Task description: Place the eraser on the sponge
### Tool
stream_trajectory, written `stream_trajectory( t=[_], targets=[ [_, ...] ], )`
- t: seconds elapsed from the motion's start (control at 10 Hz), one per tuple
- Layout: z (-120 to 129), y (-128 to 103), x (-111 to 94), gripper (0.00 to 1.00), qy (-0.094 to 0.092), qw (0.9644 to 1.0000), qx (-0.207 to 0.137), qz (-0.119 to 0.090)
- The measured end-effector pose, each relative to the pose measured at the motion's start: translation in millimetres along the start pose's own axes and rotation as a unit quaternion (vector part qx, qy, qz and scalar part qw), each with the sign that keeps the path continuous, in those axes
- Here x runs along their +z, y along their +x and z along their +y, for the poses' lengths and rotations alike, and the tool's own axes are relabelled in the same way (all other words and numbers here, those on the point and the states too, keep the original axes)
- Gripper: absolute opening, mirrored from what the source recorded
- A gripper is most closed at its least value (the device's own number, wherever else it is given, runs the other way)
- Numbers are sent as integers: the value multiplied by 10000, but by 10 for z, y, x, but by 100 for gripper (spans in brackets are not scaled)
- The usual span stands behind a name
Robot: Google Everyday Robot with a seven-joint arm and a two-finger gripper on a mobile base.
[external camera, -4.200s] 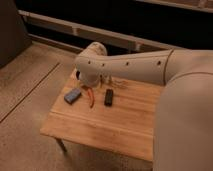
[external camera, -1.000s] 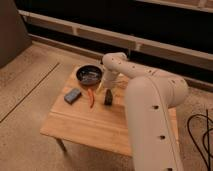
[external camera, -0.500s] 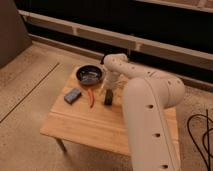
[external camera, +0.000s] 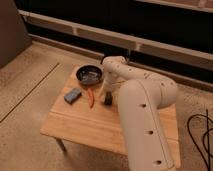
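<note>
The eraser (external camera: 108,100) is a small black block lying on the wooden table (external camera: 95,127), right of a thin red-orange strip. The sponge (external camera: 73,95), a flat grey-blue pad, lies at the table's left side, well apart from the eraser. My white arm reaches in from the lower right and bends down at its end. The gripper (external camera: 106,93) hangs directly over the eraser, touching or nearly touching its top. The arm's end hides part of the eraser.
A dark round pan (external camera: 89,75) stands at the table's back left corner, just left of the gripper. The red-orange curved strip (external camera: 91,98) lies between sponge and eraser. A black cable (external camera: 202,137) loops on the floor at the right.
Since the earliest frame the arm has swung off the pan and over to the eraser. Over the last second it has barely moved. Sponge, strip and eraser lie where they were.
</note>
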Motion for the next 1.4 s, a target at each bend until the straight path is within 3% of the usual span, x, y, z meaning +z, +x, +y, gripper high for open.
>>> stream_trajectory(
  t=[0.2,1.0,1.3,1.4],
  targets=[
    [-23,7,45,60,30,9999,73,87],
    [-18,6,42,60,29,9999,82,85],
    [-18,6,43,79,30,9999,82,85],
    [-18,6,43,79,30,9999,82,85]
  ],
)
